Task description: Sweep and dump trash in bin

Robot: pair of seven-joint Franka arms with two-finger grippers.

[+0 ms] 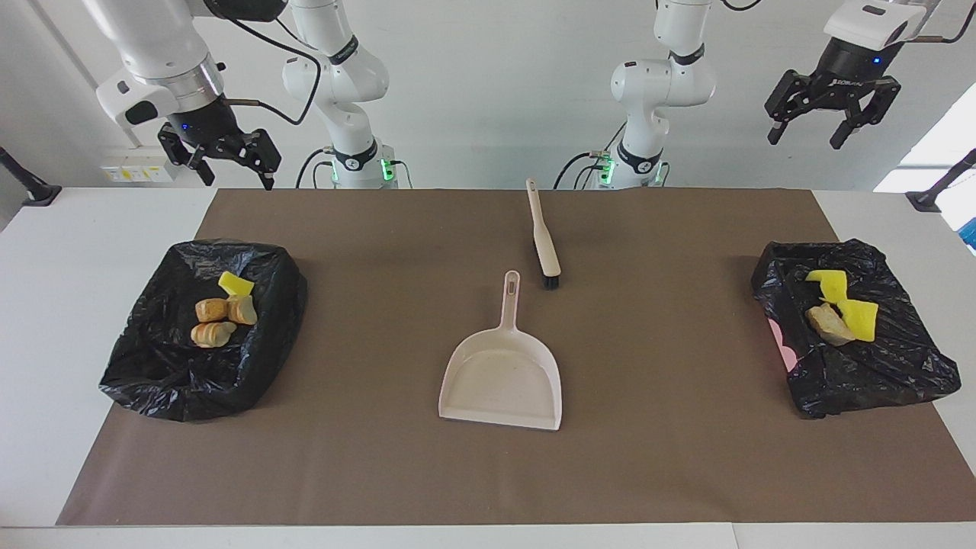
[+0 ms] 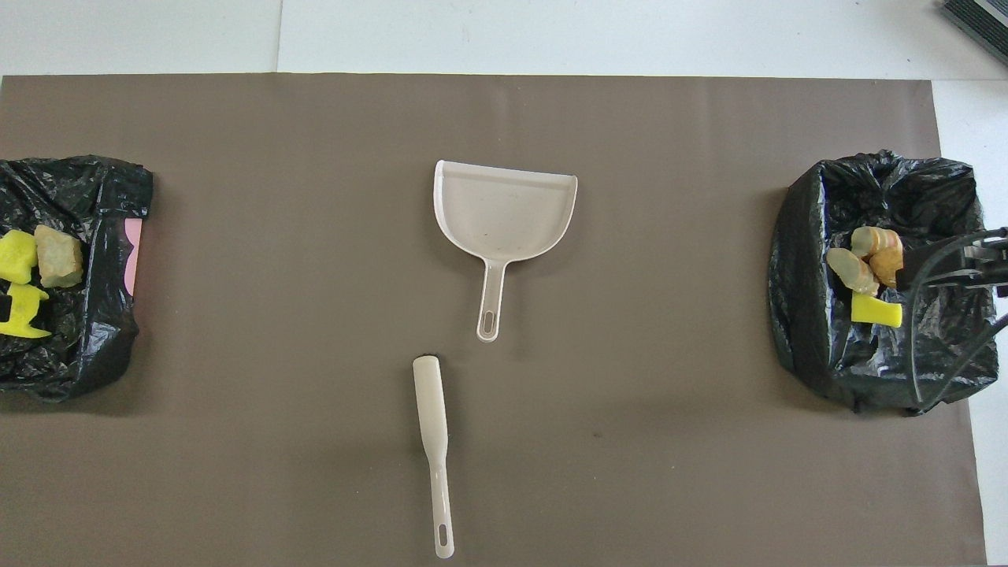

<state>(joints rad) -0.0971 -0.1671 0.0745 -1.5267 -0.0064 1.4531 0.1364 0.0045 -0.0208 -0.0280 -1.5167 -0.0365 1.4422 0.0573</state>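
While the trash [image 1: 221, 309] is lying in the black-lined bin [image 1: 152, 366] at the right arm's end and in its twin [image 1: 877, 374] at the left arm's end, you are seeing the left gripper [image 1: 827, 126] and right gripper [image 1: 221, 160] hanging open, holding nothing, high above the table.

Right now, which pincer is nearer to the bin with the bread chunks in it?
Right. The right pincer hangs open above the table at the right arm's end, close to that bin. The left pincer hangs open high up at the opposite end of the table.
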